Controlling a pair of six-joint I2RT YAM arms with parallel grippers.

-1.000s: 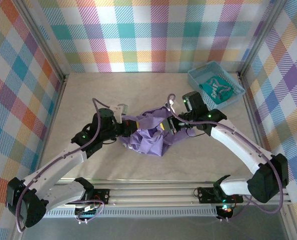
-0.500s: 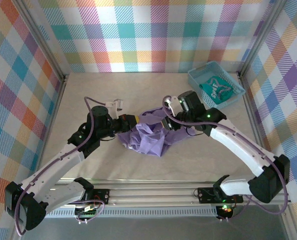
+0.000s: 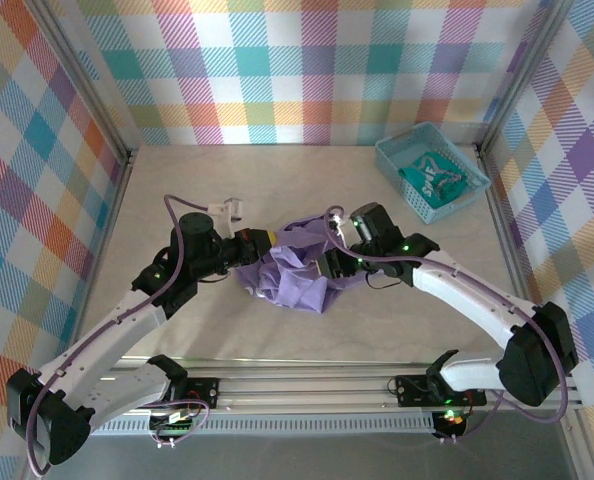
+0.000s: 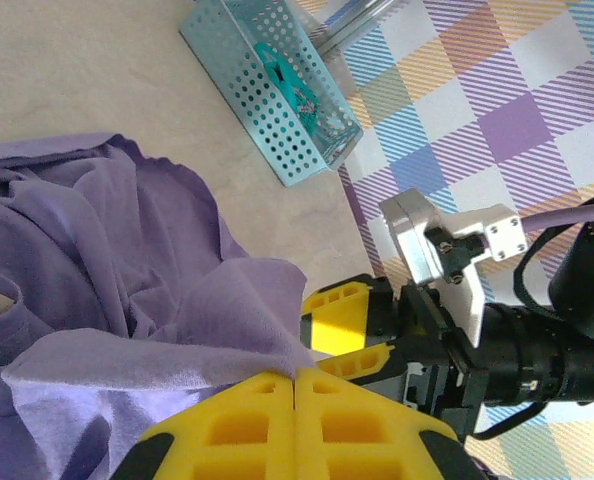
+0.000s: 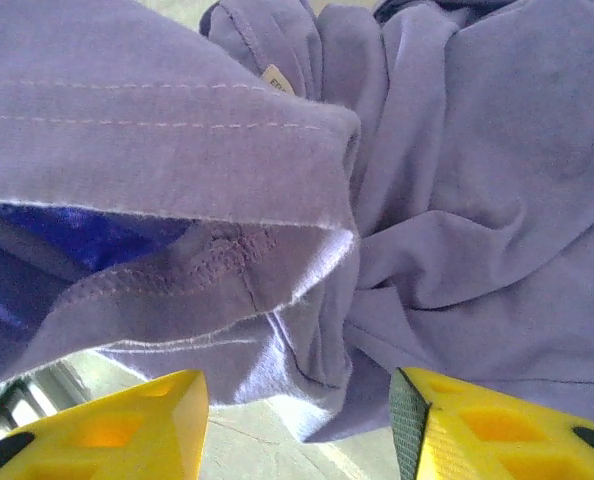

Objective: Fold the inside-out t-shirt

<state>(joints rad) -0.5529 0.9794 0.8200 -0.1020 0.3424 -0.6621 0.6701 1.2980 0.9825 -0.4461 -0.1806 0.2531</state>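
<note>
The lavender inside-out t-shirt (image 3: 292,278) lies crumpled in the middle of the table between both arms. My left gripper (image 3: 264,241) is at its upper left edge. In the left wrist view my left gripper (image 4: 297,372) is shut, pinching a fold of the t-shirt (image 4: 127,270) at its tips. My right gripper (image 3: 329,262) is at the shirt's right side. In the right wrist view my right gripper (image 5: 297,412) is open, its fingers apart just short of a hanging stitched hem of the t-shirt (image 5: 437,160). A small white label (image 5: 277,78) shows on the cloth.
A small teal basket (image 3: 401,150) stands at the back right with a teal-green garment (image 3: 435,178) inside; the basket (image 4: 267,90) also appears in the left wrist view beyond the shirt. Plaid walls close in the table on three sides. The right gripper's yellow fingers (image 4: 349,318) sit to the right of my left fingertips.
My right gripper has opened and let go of the shirt, shifting slightly down. My left gripper has drawn its pinched fold a little up and back.
</note>
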